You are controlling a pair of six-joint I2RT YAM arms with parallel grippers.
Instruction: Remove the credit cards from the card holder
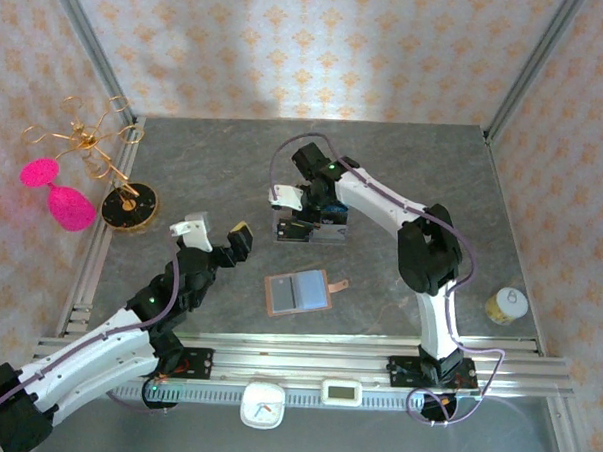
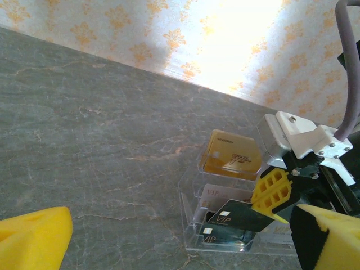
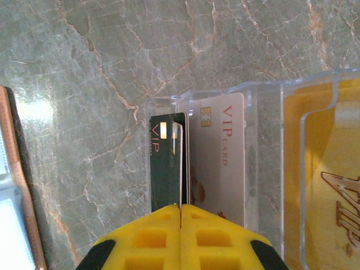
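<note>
Shows the card holder (image 1: pixel 297 292) lying open and flat on the table (image 1: pixel 424 171), close to the middle of the near edge, with its long axis roughly parallel to that edge, snap tab (image 1: pixel 340 284) pointing toward the right edge and bluish sleeves (image 1: pixel 309 289) facing up. Places the credit cards (image 1: pixel 309 229) beyond it at mid-table, standing in the steps of a clear acrylic stand (image 2: pixel 188 216): gold card (image 2: pixel 232 154) at the rear, grey card (image 2: pixel 222 196) in the middle, black card (image 2: pixel 239 215) and second dark card (image 2: pixel 222 237) in front, long axes across the stand, printed faces toward the left gripper (image 2: pixel 180 239). Shows the black card tilted out of line, one corner lifted. Crops the holder, in the right wrist view, to a tan edge and a strip of sleeve; leaves the sleeves' contents too small to tell from above; hides the stand's right end behind the right gripper (image 3: pixel 180 225) in the left wrist view. Has the right arm (image 1: pixel 430 257) bent at the elbow and reaching leftward over the stand, yellow fingertips (image 3: pixel 146 242) pressed together on the black card's edge. Sets the left gripper left of the holder, aimed at the stand, jaws spread wide and gripping nothing.
</note>
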